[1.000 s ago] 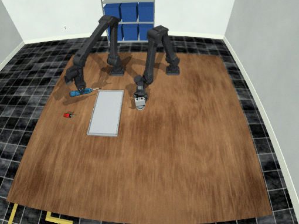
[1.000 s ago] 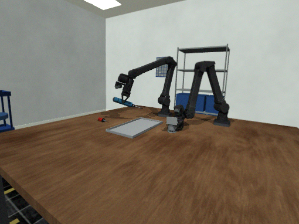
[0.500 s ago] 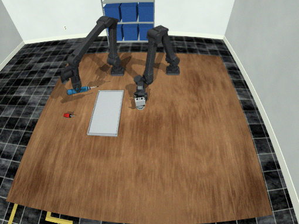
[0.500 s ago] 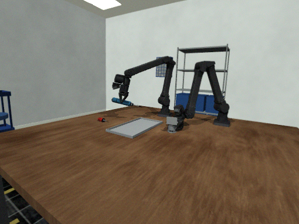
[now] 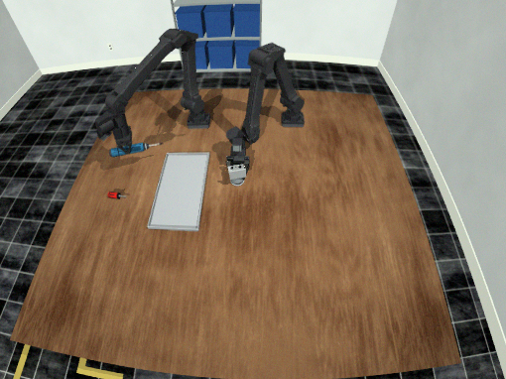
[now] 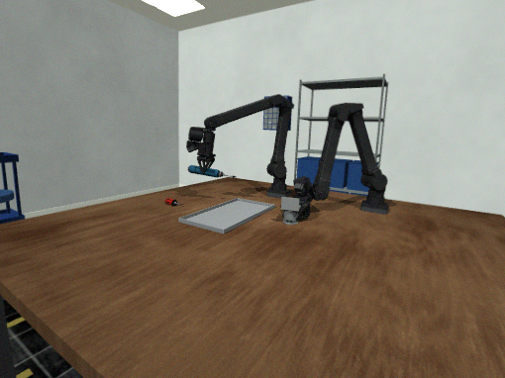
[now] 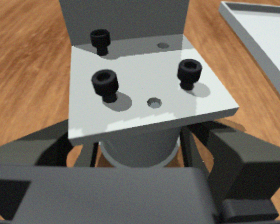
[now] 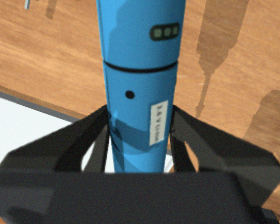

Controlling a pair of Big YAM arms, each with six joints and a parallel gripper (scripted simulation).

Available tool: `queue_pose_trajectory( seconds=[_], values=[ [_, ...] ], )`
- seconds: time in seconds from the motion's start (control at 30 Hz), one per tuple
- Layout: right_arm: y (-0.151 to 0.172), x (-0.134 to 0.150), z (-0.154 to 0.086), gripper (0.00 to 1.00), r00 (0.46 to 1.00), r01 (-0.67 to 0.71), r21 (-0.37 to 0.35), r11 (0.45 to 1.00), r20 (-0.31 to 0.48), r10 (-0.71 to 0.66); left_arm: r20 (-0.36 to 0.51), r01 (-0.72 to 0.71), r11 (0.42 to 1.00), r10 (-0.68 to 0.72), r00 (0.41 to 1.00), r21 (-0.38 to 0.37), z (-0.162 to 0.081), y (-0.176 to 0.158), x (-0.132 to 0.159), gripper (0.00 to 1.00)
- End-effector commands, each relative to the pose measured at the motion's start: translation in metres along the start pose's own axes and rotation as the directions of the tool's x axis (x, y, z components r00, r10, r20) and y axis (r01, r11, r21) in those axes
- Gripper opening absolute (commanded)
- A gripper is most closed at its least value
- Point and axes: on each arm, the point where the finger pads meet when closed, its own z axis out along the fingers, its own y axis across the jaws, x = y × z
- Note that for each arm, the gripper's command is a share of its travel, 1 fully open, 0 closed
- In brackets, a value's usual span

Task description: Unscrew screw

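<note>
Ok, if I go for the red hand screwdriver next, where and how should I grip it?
I'd take its red handle from straight above, fingers across the long sides. It lies on its side; the handle is the thick part, while the shank is short and thin.

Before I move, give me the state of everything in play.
Electric screwdriver: held off the table
Right gripper: shut on it
Left gripper: around module, grip unclear
Joint module: standing
Bracket: on top
Three screws: heads raised
Red screwdriver: lying down
Tray: empty
</note>
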Motion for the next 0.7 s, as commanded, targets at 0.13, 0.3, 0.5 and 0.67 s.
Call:
queue_pose_trajectory(
  seconds=[0.13,0.3,0.5,0.67],
  values=[
    [0.007,-0.040,-0.047,0.42,0.995,-0.072,-0.041,0.997,0.063,0.074,0.018,0.012,1.000,-0.012,1.000,0.007,0.002,-0.005,-0.008,0.59],
    [-0.013,-0.048,-0.030,0.42,0.991,-0.131,0.003,0.991,0.010,0.131,0.018,0.012,1.000,-0.012,1.000,0.007,0.002,-0.005,-0.008,0.59],
    [-0.037,-0.056,-0.029,0.42,0.976,-0.210,0.047,0.977,-0.039,0.212,0.018,0.012,1.000,-0.012,1.000,0.007,0.002,-0.005,-0.008,0.59],
    [-0.048,-0.061,-0.044,0.42,0.967,-0.250,0.048,0.967,-0.032,0.251,0.018,0.012,1.000,-0.012,1.000,0.007,0.002,-0.005,-0.008,0.59]
  ],
)
